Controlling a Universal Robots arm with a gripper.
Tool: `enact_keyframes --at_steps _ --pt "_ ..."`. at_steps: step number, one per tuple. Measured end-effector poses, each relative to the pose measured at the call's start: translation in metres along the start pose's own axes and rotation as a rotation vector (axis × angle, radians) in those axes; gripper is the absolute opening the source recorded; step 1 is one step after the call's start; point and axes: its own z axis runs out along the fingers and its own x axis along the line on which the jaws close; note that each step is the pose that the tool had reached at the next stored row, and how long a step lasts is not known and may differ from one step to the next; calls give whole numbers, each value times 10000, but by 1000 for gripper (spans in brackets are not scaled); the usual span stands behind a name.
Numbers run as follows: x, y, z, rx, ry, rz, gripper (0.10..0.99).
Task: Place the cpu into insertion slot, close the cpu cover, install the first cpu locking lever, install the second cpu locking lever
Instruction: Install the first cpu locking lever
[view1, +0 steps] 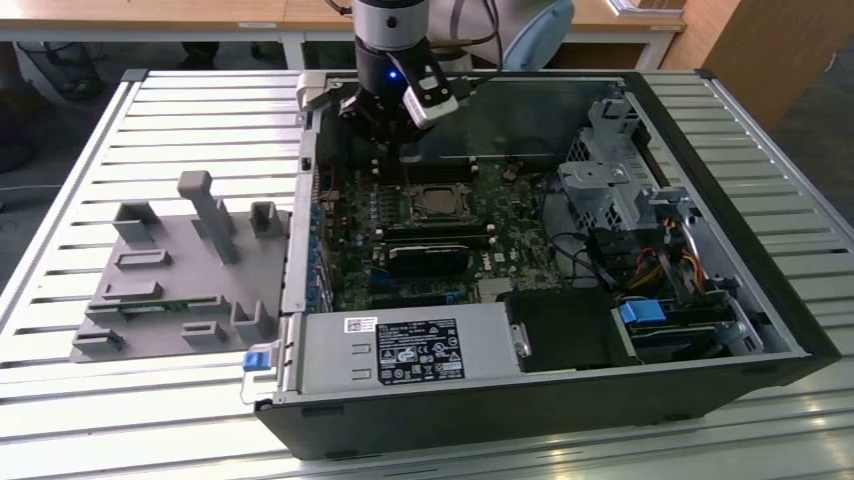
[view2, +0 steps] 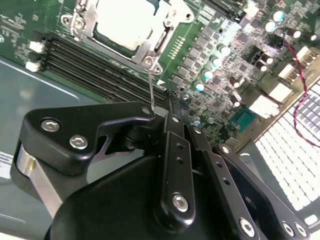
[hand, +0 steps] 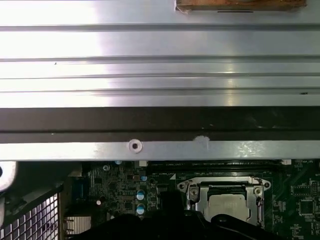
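A slatted silvery metal counter (view1: 107, 420) carries one open black computer case (view1: 534, 410). Beside the case, on the exterior view's left, lies one grey plastic holder block with upright posts (view1: 174, 290). Inside the case, a silvery power-supply box with a white label (view1: 400, 350) lies along the near wall, and behind it lies one green circuit board (view1: 514, 215). The arm's black pincer (view1: 387, 125) hangs over the far part of that board, just beyond the socket. In the second wrist view the pincer (view2: 162, 111) has its fingers drawn together. One thin silvery wire locking lever (view2: 151, 87) runs from their tips to the socket's nearest corner, but its free end is not nipped between them. The one insertion slot (view1: 434, 203), a small square socket with a silvery metal rim (view2: 75, 24), sits near the middle of the board, beside a row of long black memory slots (view2: 90, 62) with two white end tabs showing. One cpu cover (view2: 142, 42), a thin silvery frame with a cut-out window, lies flat down over the slot, and the first wrist view shows it (hand: 226, 186) closed as well. The one cpu (view2: 125, 17), a small flat square with a pale silvery face, sits seated in the slot and shows through the cover's window in both wrist views (hand: 227, 207).
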Motion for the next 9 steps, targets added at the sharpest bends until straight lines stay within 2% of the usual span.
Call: enact_keyframes --at_steps 3,9 --pt "-31 1 2 0 -1 0 106" --pt "-35 1 7 0 0 1 106"
